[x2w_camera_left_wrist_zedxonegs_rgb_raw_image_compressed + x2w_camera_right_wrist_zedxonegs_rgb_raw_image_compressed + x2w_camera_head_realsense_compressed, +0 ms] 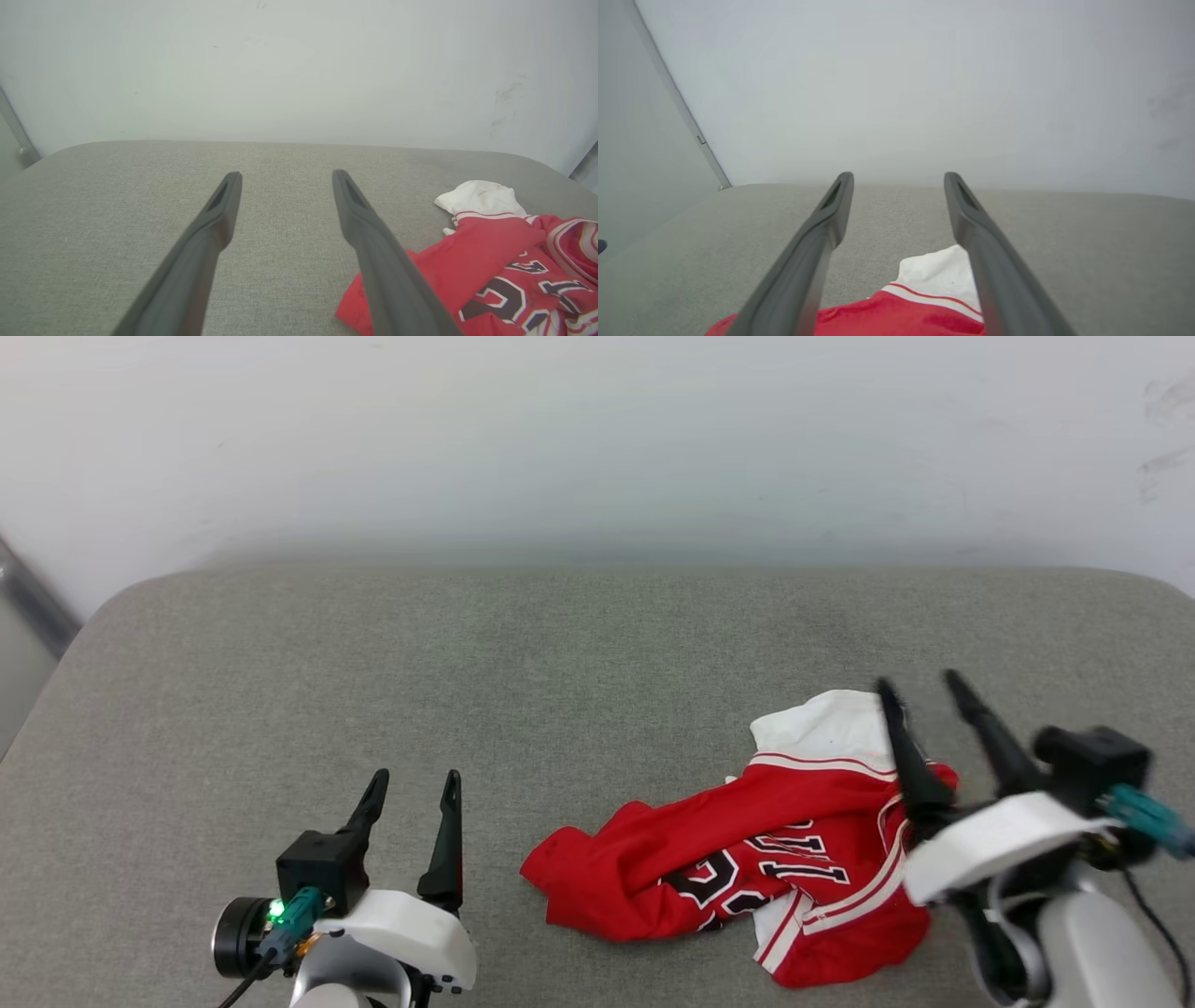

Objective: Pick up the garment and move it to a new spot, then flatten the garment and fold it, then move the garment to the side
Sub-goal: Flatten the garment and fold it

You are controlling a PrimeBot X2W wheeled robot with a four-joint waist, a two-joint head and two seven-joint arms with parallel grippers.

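Looking down from the head view onto a grey fabric-covered tabletop (467, 644) set against a pale wall (560, 429). Lying crumpled at the near right of it, the garment (709, 859): red body bunched in loose folds, black white-outlined lettering creased and only partly readable, 1 white sleeve (826, 733) with red-and-white striped trim pointing away toward the wall, more striped trim curling down the right side. Not flattened, not folded.

Hanging over the garment's right edge, the right gripper (917, 683): 2 dark fingers spread wide, pinching nothing, with 1 finger crossing in front of the white sleeve and the red cloth below it. Not touching the cloth but well clear of it. Seen in the right wrist view, this gripper (899, 175) with an open gap and bare tabletop between the tips, and the garment (901, 317) low in the picture, white sleeve uppermost, partly behind both fingers.

Sitting at the near left, well apart from the garment, the left gripper (416, 777): 2 fingers likewise spread, empty, pointing toward the wall over bare tabletop. Seen in the left wrist view, this gripper (286, 174) with a wide gap between the tips and nothing in it, and the garment (486, 252) off to the right, red edge partly hidden behind 1 finger.
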